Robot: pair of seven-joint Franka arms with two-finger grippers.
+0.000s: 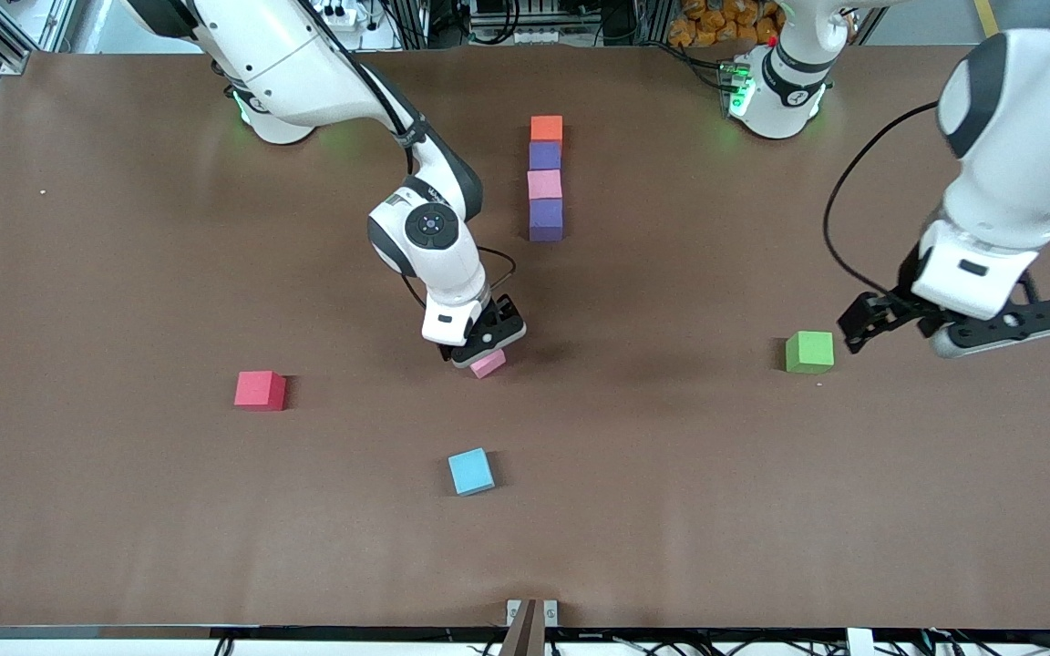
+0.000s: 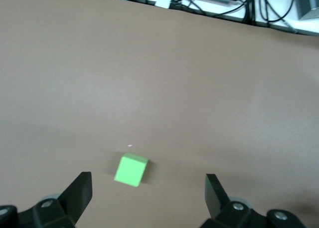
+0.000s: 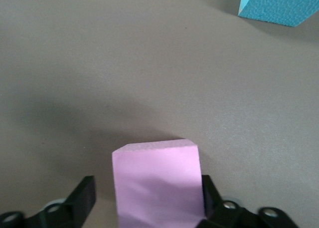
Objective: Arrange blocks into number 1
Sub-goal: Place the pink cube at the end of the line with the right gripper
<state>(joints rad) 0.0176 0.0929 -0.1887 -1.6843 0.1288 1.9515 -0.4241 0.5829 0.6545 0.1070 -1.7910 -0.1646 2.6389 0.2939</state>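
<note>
Right wrist view: right gripper (image 3: 144,208) straddles the small pink foam cube (image 3: 157,180), jaws narrowing but one side gapped; centre, then squeeze. Left gripper (image 2: 148,190) moves, jaws wide.

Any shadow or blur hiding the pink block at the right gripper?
Right wrist view: the pink block is sharp, its lower face shaded, with a soft shadow on the table. Front view: the right gripper covers most of it.

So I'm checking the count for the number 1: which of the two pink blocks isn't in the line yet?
The pink block between the right gripper's fingers, nearer the front camera than the line; the other pink block sits third in the line, between two purple blocks.
</note>
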